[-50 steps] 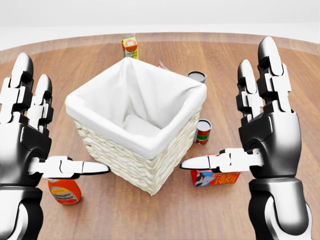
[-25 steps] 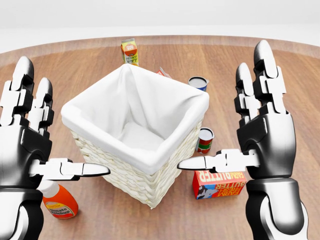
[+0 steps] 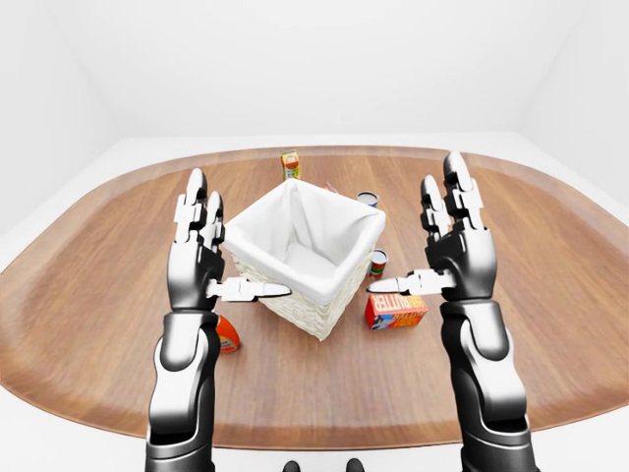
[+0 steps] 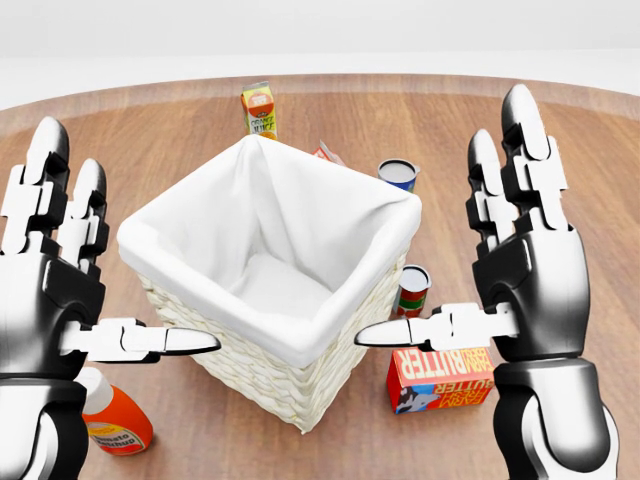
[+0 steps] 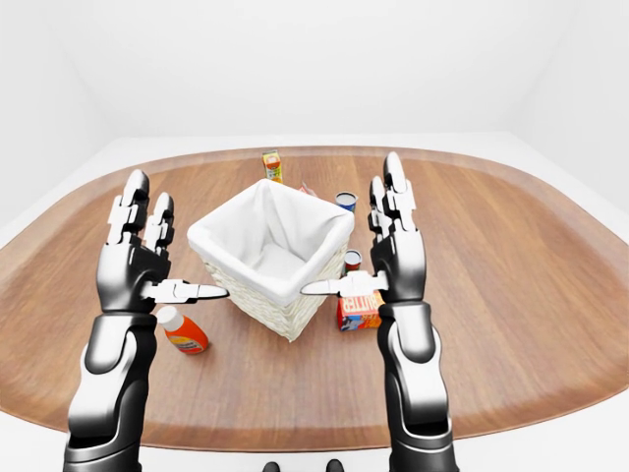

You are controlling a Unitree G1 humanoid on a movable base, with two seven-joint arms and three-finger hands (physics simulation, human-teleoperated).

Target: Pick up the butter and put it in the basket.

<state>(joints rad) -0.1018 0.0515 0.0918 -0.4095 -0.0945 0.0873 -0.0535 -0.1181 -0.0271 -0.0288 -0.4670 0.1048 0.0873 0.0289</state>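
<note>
Both hands are raised with fingers spread, holding nothing — left hand (image 4: pixel 55 270) and right hand (image 4: pixel 525 265) flank the white-lined basket (image 4: pixel 265 345). Butter box (image 4: pixel 440 378) lies on the table (image 4: pixel 560 130), beside the basket's lower right — under the right thumb

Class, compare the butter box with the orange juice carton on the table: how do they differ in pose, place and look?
The butter box lies on its long side, low in the head view, right of the basket beneath the right hand; the juice carton stands upright near the top, beyond the basket. The butter box is red and wide; the carton is orange, green and tall. Both rest untouched on the wooden table.
</note>
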